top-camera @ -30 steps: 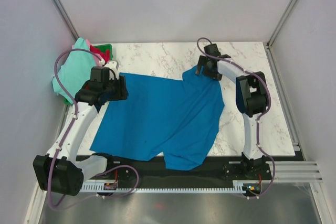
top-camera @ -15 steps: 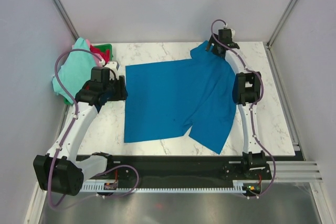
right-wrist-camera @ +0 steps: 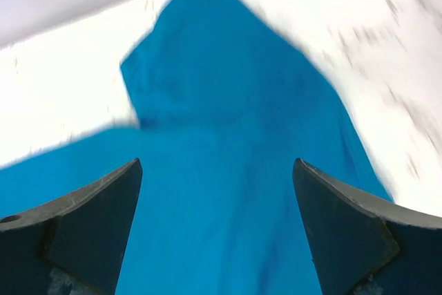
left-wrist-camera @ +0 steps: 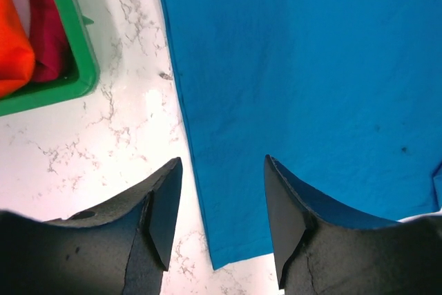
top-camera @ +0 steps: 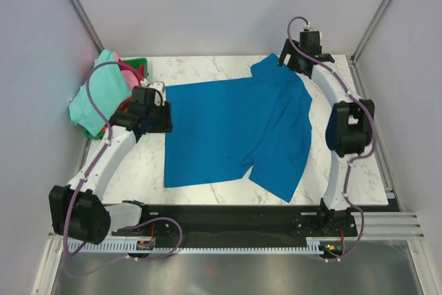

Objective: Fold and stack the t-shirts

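The bright blue t-shirt (top-camera: 235, 129) lies spread flat on the marble table, one sleeve pointing to the far edge (top-camera: 266, 68). My left gripper (top-camera: 166, 110) is open over the shirt's left edge (left-wrist-camera: 207, 136), with nothing between the jaws (left-wrist-camera: 222, 164). My right gripper (top-camera: 286, 60) is open and empty above the far sleeve (right-wrist-camera: 207, 60), jaws wide apart (right-wrist-camera: 217, 164). A mint-green t-shirt (top-camera: 102, 94) hangs over the basket at the left, with pink (top-camera: 117, 57) and magenta (top-camera: 130, 70) cloth behind it. Orange-red (left-wrist-camera: 12, 46) and magenta (left-wrist-camera: 45, 32) shirts show in the left wrist view.
The green plastic basket (top-camera: 141, 64) stands at the table's far left corner; its rim shows in the left wrist view (left-wrist-camera: 72, 46). Grey walls enclose the table on three sides. Bare marble (top-camera: 345, 101) lies right of the shirt.
The blue shirt was pulled toward the far edge and flattened. My right arm has swung its elbow to the right. My left gripper has shifted a little right and back.
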You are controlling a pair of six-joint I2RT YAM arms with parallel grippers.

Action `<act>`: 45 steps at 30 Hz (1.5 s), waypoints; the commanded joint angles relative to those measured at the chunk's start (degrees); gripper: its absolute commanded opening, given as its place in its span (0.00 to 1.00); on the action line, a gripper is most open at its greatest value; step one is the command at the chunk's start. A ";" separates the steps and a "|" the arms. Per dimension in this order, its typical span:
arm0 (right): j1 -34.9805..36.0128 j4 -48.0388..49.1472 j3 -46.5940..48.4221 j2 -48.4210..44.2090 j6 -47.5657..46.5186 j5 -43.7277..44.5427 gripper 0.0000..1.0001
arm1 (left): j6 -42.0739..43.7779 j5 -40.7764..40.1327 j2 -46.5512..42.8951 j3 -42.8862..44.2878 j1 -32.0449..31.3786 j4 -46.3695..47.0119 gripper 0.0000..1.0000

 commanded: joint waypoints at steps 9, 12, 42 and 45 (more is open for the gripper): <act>14.81 0.47 -59.84 -48.14 11.67 6.66 0.98 | -18.31 -6.64 9.00 6.70 -19.49 -0.31 0.60; 22.29 0.65 -69.43 -55.20 17.72 9.38 0.98 | -20.59 -8.39 7.15 -0.76 -19.14 4.51 0.61; 6.66 -0.92 -88.79 -64.61 23.12 0.52 0.98 | -16.99 1.44 29.04 -0.78 -3.49 21.34 0.59; 7.80 -3.99 -85.01 -68.75 20.93 0.33 0.98 | -18.66 -1.79 20.27 -3.67 -5.25 18.97 0.60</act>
